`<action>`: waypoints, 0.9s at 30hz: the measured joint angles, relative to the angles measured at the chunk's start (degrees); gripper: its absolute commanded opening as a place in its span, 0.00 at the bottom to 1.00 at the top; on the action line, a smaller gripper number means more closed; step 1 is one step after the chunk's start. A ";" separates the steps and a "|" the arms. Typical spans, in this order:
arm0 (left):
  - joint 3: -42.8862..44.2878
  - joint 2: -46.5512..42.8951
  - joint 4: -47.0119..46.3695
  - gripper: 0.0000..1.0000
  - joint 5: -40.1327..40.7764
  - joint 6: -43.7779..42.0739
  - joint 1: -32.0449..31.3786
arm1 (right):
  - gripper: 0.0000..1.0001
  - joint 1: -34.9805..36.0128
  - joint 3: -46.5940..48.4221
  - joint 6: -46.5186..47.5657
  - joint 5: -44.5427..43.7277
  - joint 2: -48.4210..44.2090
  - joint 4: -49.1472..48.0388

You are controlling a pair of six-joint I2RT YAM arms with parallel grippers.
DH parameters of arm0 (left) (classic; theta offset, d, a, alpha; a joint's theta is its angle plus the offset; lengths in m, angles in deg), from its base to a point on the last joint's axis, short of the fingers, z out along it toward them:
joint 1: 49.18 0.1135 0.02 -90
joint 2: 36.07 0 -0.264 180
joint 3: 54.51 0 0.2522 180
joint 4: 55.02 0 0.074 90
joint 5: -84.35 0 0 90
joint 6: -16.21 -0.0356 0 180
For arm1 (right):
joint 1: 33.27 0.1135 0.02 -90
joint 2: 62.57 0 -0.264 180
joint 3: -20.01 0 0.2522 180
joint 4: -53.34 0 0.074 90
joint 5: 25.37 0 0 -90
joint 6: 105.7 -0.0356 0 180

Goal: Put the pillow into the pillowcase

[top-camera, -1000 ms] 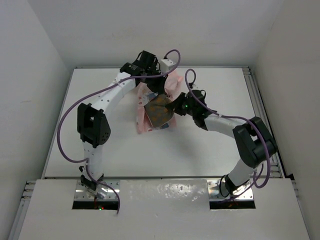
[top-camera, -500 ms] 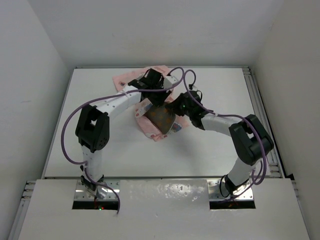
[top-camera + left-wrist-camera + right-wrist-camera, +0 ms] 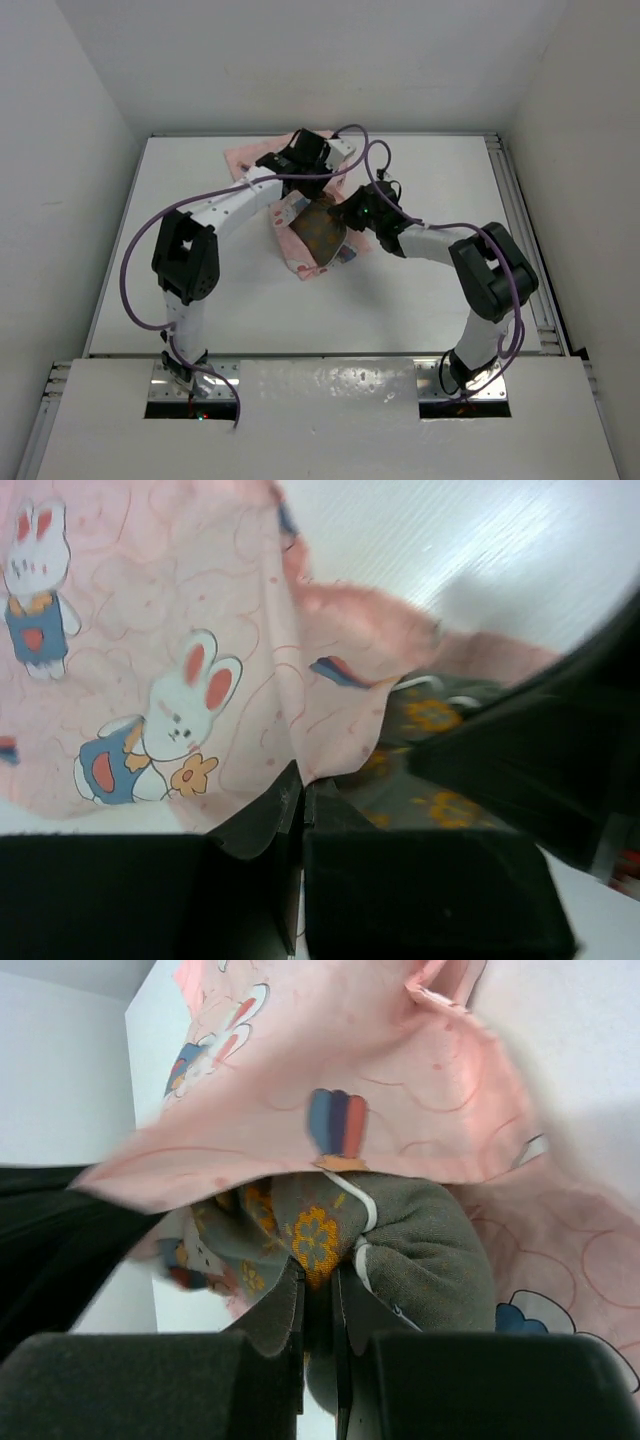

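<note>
Left gripper (image 3: 300, 802) is fully closed, jaws pressed flat together. A taut fold of the pillowcase (image 3: 150, 630) runs down from 12 o'clock straight into the tips, so a pinch of the pink bunny-print cloth is caught there. The right gripper (image 3: 318, 1295) is closed almost as far, leaving only a narrow slit. That slit is filled with the grey-brown, orange-flowered cloth of the pillow (image 3: 420, 1240), gripped at its edge just beside a white piping cord.

In the right wrist view the pillowcase hangs over the pillow from 12 o'clock like a hood, its hem lifted. More pink cloth lies beneath the pillow at 4 o'clock, and the pillow's near end bulges out of the opening. In the left wrist view the pillow shows at 3 o'clock of the fingertips, under the raised pink edge.

From above, both grippers meet over the bundle, which lies on the white table (image 3: 430, 290) a little toward 12 o'clock from its middle. The pillow's brown face is exposed there. Pink cloth sticks out at its 7 o'clock and 4 o'clock sides, and a flat stretch reaches toward 10 o'clock, near the table's far edge. How far the pillow sits inside the pillowcase cannot be told.
</note>
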 measured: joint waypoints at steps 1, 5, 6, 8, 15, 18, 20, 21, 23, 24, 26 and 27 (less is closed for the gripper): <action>1.84 0.00 1.66 0.00 -1.92 0.15 -0.07 | 0.00 -0.13 0.55 -0.20 0.11 0.37 0.02; 7.30 -0.59 6.16 0.00 -10.14 0.11 -0.24 | 0.00 -0.35 3.48 -0.55 -0.17 0.98 0.68; 7.37 -1.01 7.10 0.00 -12.26 -0.20 -0.31 | 0.00 -0.35 4.13 -0.52 -0.50 0.98 0.68; 7.23 -1.55 8.81 0.04 -15.52 -0.90 -0.44 | 0.00 -0.35 5.31 -0.31 -1.03 0.98 0.76; 0.13 -3.69 8.66 0.56 -14.58 -3.32 1.27 | 0.85 -2.16 6.49 5.86 4.55 3.02 9.97; -0.98 -4.11 10.80 0.57 -12.61 -5.22 1.49 | 0.92 -4.66 6.49 11.45 7.43 1.99 15.82; -2.32 -5.64 12.17 0.57 -10.29 -7.48 0.28 | 0.90 -6.93 6.49 15.39 8.76 0.02 20.63; -3.08 -6.95 13.68 0.55 -8.98 -8.70 -0.79 | 0.84 -8.33 6.49 17.40 8.98 -1.27 23.19; -3.87 -9.70 16.83 0.45 -7.34 -10.93 -3.21 | 0.73 -11.19 6.49 21.07 8.90 -4.04 27.32; -4.70 -11.23 17.38 0.36 -6.73 -11.74 -4.48 | 0.64 -12.55 6.49 22.47 8.68 -5.22 28.61; -8.13 -15.02 18.32 0.35 -6.23 -13.38 -6.73 | 0.55 -14.93 6.49 25.16 8.33 -7.28 30.60; -11.67 -17.40 17.70 0.39 -5.95 -14.27 -8.00 | 0.54 -15.52 6.49 26.21 8.22 -7.85 31.30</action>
